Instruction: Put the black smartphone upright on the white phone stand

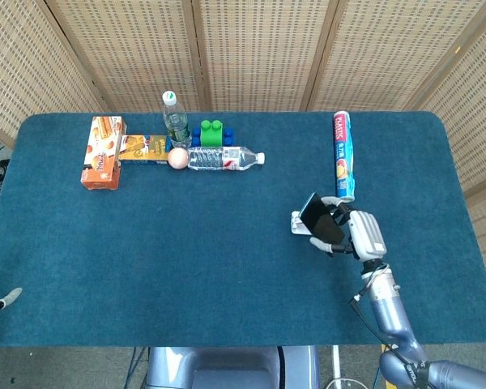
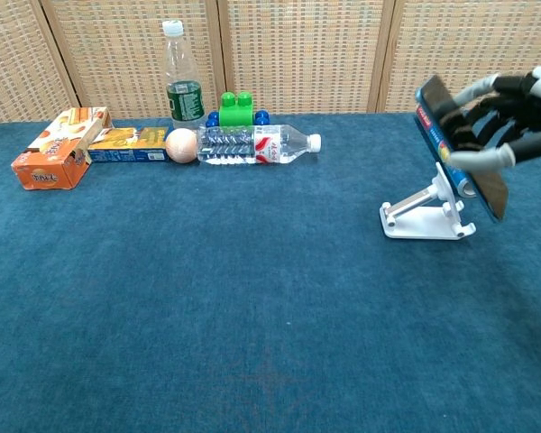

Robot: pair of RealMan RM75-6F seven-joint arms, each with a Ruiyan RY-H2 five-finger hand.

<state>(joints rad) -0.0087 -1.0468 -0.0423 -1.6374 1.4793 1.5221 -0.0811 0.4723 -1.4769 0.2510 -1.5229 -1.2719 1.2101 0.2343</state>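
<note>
Right of centre in the head view, the right hand [image 1: 358, 233] is gripping the phone [image 1: 321, 218], fingers wrapped around its edges. In the chest view, at the right edge of the frame, the same hand [image 2: 514, 115] is holding the phone [image 2: 451, 135] tilted, its lower end lying just above and behind the stand [image 2: 424, 216]; whether the two are touching cannot be told. The stand is sitting on the blue counter [image 2: 252, 316]. Behind the phone, a tube [image 1: 343, 154] is lying lengthwise. In the upper left of the frame, an orange box [image 2: 59, 149], an egg [image 2: 181, 144], a lying bottle [image 2: 257, 144], an upright bottle [image 2: 182, 86] and green and blue blocks [image 2: 236, 108] are sitting clustered together. At the lower left edge of the head view, only fingertips of the left hand [image 1: 4, 300] are showing; it is wide open.
</note>
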